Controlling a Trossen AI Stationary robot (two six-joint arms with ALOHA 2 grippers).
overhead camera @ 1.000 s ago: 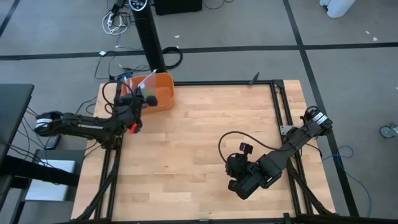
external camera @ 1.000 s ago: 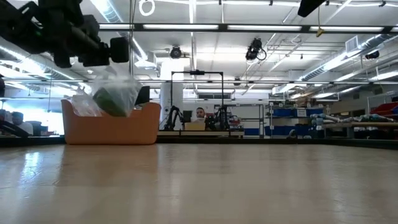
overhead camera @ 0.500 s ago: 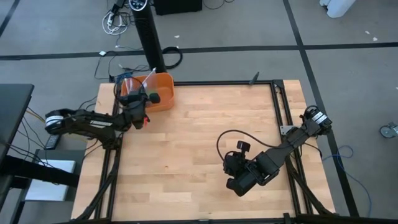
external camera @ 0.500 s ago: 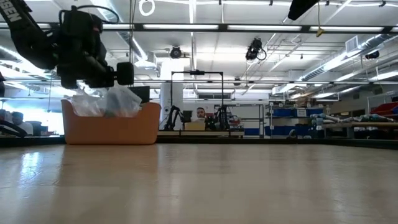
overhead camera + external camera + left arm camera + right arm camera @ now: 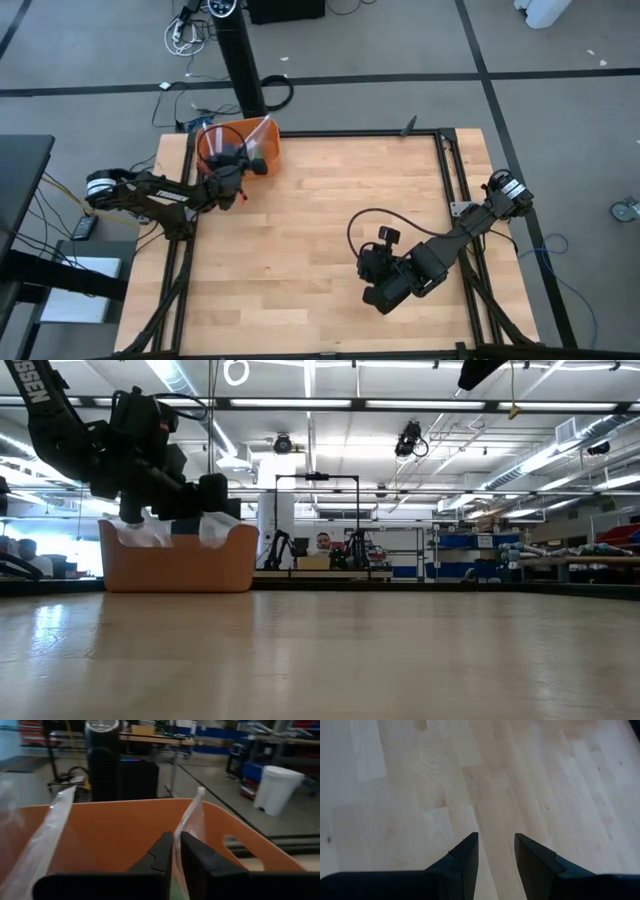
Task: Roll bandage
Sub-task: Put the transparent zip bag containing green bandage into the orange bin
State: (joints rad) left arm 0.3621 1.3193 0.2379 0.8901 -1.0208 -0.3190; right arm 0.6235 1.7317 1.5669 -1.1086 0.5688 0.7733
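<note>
My left gripper [image 5: 246, 160] is over the orange bin [image 5: 265, 150] at the table's far left corner, just opening to let go of a clear crinkled plastic bag [image 5: 192, 817]. The bag sits down in the bin, with its crumpled top showing over the rim in the low view [image 5: 140, 532]. The green bandage is almost hidden; only a sliver of green [image 5: 174, 891] shows low between the fingers. My right gripper [image 5: 375, 297] is open and empty above the bare table near its front right; it also shows in the right wrist view [image 5: 496, 847]. My left gripper has a thin upright flap of the clear bag [image 5: 186, 827] between its two opening fingers [image 5: 200, 855]. The flap stands up past the fingertips inside the bin. The rest of the bag is hidden below the fingers and behind the bin's wall.
The orange bin [image 5: 180, 565] has a handle cut-out [image 5: 235, 842] in its wall. A black post [image 5: 240, 55] stands just beyond the table's far edge. Bare wood [image 5: 330, 210] lies between the two arms.
My left gripper has moved toward the table's right and down over the orange bin, and has begun to open, letting go of the bag. The bag with the green roll, which hung clear above the bin, has gone down into it, and the green no longer shows in the low view.
</note>
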